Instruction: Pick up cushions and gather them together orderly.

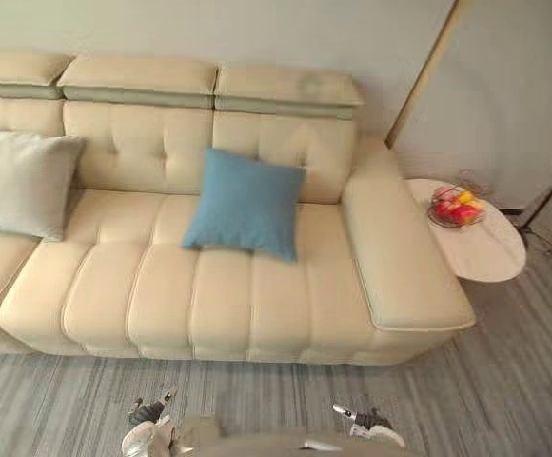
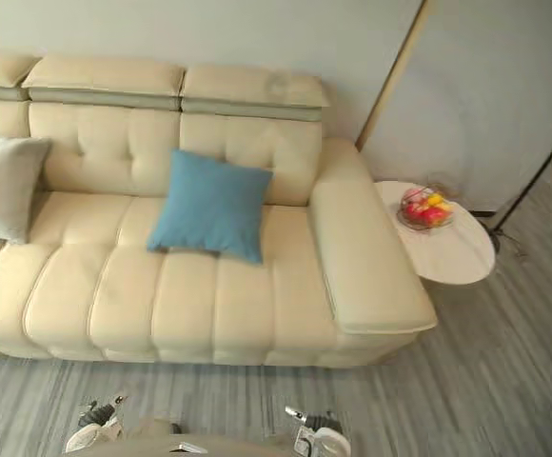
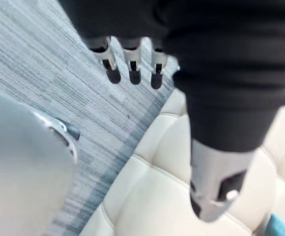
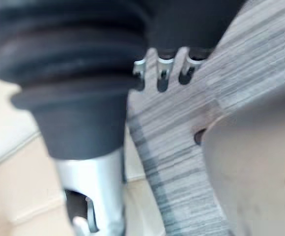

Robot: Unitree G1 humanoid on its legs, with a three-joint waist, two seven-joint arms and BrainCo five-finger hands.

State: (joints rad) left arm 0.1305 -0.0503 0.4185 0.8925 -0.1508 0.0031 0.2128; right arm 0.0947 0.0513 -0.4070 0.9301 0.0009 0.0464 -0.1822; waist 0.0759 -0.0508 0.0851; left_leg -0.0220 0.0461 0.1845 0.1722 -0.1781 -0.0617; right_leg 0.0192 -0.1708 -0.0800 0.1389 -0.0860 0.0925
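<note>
A square blue fabric cushion (image 1: 245, 203) stands tilted on the seat of the cream leather sofa (image 1: 257, 295), leaning against the sofa's tufted backrest near the right armrest. A larger pale grey-white fabric cushion (image 1: 19, 181) leans on the same backrest toward the sofa's left end, well apart from the blue one. Beyond the sofa's right armrest stands a small round white side table (image 1: 490, 252) carrying a wire bowl of red and yellow fruit (image 1: 455, 208). The left hand (image 3: 132, 64) hangs empty in front of the sofa's front edge, over the grey striped floor (image 1: 504, 381), fingers straight and relaxed with the thumb apart. The right hand (image 4: 163, 73) is likewise slack and empty, over the floor in front of the sofa. Neither cushion is touched, so the gathering looks not yet begun. Both cushions are probably light, soft and squashy: they will fold and sag if pinched at a corner, and the fabric should give fair grip. A hold across the upper edge or at the two sides, fingers sunk well into the filling, seems safest. The blue one sits nearer the sofa's right armrest and looks easier to reach.
</note>
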